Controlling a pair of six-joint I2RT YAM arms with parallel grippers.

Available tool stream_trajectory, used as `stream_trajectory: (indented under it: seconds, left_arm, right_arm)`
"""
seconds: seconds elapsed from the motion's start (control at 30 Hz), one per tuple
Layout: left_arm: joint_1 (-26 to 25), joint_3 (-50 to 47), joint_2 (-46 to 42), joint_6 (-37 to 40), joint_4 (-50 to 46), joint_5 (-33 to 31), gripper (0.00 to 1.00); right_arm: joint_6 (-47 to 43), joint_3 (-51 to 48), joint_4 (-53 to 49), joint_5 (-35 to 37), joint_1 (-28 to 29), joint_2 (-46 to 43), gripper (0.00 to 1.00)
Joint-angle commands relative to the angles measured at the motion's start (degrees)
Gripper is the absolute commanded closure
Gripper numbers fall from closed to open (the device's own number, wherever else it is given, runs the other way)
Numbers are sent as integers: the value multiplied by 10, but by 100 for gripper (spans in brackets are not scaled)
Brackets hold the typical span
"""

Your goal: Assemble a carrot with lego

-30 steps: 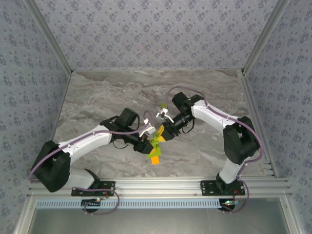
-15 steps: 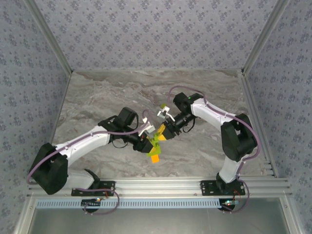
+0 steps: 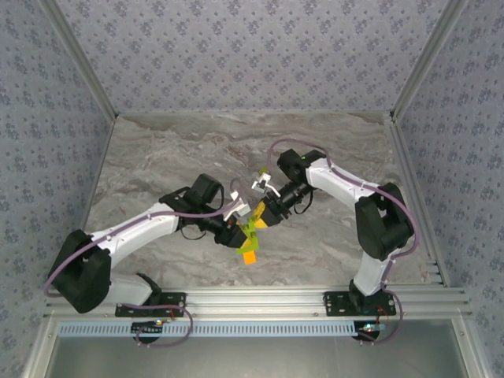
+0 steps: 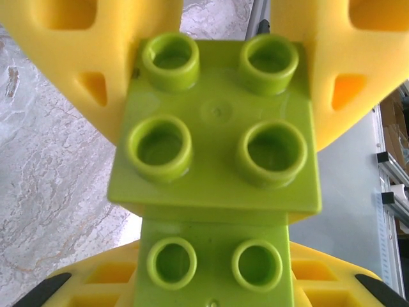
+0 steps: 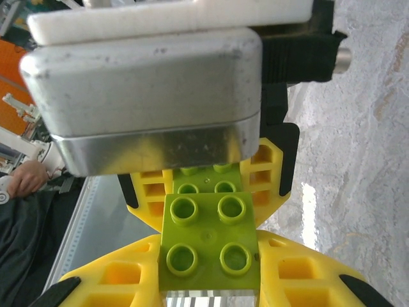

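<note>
left gripper clamps the half-built carrot above the table near the middle of its near edge, orange tip nearest that edge, bracing it so the right gripper, clenched on a lime-green brick, can likely press it on.

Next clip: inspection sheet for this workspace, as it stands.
Surface: grey marbled tabletop, no damage seen.
Job's things: small carrot of lime-green lego bricks with an orange tip, held between the arms; lime-green square studded brick meeting its leafy end.
Clutter: a loose green brick on the table behind the grippers.
Grippers: left end effector shut on the carrot; right end effector shut on the square brick.
Cables: lilac cables along both arms, looping loosely.
Surroundings: patterned wall panels, aluminium frame.
</note>
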Motion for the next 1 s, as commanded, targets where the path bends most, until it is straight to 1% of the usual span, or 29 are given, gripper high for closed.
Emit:
stream_trajectory:
  seconds: [0.0,0.23,0.33,0.4,0.5,0.6,0.67,0.7,0.77,0.87,0.9,0.97]
  left_arm:
    - [19,40,-2,6,88,-17,84]
    - [18,38,-9,5,91,-21,84]
    - [17,40,-6,5,90,-21,84]
    - [17,40,-7,5,89,-21,84]
    - [17,39,-7,5,90,-21,84]
    - [17,40,-6,5,89,-22,84]
    - [17,40,-5,6,88,-22,84]
    - [17,40,-5,6,88,-22,84]
    - [17,40,-5,6,89,-24,84]
    - [17,40,-4,6,89,-26,84]
    - [17,40,-2,6,90,-30,84]
    - [17,42,6,6,86,-47,84]
  right_arm:
    - [26,-13,-84,86,27,19,81]
    - [34,-12,-83,96,34,30,77]
    - [36,-11,-80,94,35,27,71]
    - [38,-12,-73,92,33,20,66]
    - [44,-17,-53,82,20,2,54]
    - [49,-20,-34,65,2,-22,37]
    - [56,-23,-18,55,-12,-40,27]
    - [65,-26,-7,51,-19,-52,24]
    - [80,-35,17,50,-31,-77,22]
    - [161,-64,112,93,-51,-123,21]
    - [192,-72,147,118,-58,-137,21]
    - [256,-100,213,192,-71,-160,21]
